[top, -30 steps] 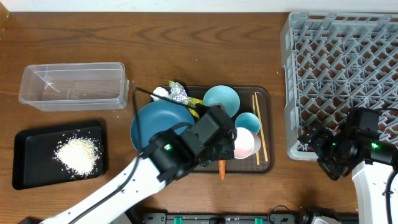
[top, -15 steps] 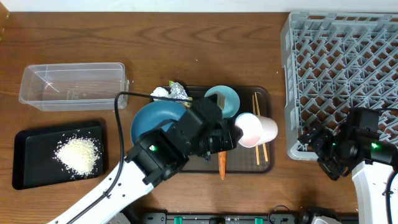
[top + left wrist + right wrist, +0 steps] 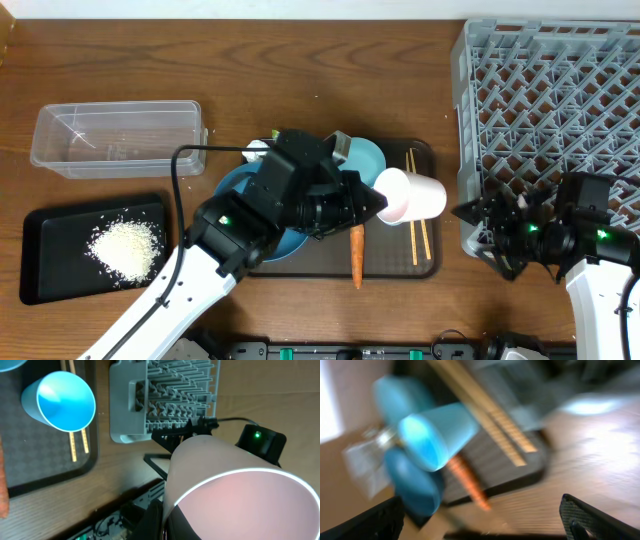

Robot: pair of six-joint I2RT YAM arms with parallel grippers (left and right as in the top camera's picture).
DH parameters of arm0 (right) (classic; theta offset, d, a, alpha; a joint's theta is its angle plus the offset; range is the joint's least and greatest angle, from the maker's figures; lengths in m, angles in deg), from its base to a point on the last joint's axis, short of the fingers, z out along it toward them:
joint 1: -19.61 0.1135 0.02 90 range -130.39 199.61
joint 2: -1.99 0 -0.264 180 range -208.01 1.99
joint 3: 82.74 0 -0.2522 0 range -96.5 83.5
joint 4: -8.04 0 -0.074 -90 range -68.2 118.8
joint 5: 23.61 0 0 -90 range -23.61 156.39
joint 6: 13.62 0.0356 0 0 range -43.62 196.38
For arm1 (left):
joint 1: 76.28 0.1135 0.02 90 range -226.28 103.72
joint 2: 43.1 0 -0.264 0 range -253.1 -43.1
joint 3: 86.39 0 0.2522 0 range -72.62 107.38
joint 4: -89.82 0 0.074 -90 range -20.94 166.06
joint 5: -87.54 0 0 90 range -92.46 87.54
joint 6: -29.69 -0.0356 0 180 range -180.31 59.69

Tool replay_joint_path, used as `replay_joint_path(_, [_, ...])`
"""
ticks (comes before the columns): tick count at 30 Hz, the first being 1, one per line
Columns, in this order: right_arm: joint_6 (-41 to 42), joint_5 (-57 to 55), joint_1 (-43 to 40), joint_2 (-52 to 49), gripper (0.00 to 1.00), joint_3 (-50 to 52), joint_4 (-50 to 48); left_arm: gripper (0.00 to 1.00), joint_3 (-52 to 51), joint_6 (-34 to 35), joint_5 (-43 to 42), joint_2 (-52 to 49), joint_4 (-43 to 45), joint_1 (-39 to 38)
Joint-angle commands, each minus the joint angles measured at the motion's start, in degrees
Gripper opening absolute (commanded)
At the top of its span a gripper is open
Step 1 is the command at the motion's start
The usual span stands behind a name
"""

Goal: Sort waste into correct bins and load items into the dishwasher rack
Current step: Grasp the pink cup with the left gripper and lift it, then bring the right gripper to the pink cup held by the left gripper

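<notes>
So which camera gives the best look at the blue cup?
The left wrist view: the blue cup is sharp and whole, its blue inside showing. The right wrist view shows it blurred; overhead, the lifted cup hides it.

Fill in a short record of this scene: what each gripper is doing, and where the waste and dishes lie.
Left gripper: shut on the pink-lined cup, held above the brown tray
Right gripper: open, empty, beside the rack
Blue-lined cup: on the brown tray, beside the chopsticks
Carrot: on the brown tray
Rice: heaped on the black tray
Clear tub: looks empty
</notes>
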Motion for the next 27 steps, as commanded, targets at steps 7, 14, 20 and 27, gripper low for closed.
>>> replay_joint_path(7, [-8.9, 41.1, -0.9, 0.0, 0.97, 0.1, -13.1, 0.06, 0.6, -0.7, -10.3, 0.0, 0.7, 5.7])
replay_joint_path(14, [-2.3, 48.3, -1.4, 0.0, 0.99, 0.1, -19.8, 0.06, 0.6, -0.7, -20.5, 0.0, 4.3, 12.8])
replay_joint_path(20, [13.0, 49.8, -2.2, -0.1, 0.99, 0.1, -31.8, 0.06, 0.6, -0.7, -24.0, 0.0, 4.3, 15.5])
replay_joint_path(27, [26.7, 49.8, -2.2, 0.0, 0.99, 0.1, -40.9, 0.06, 0.6, 0.2, -24.7, 0.0, 4.4, 15.5])
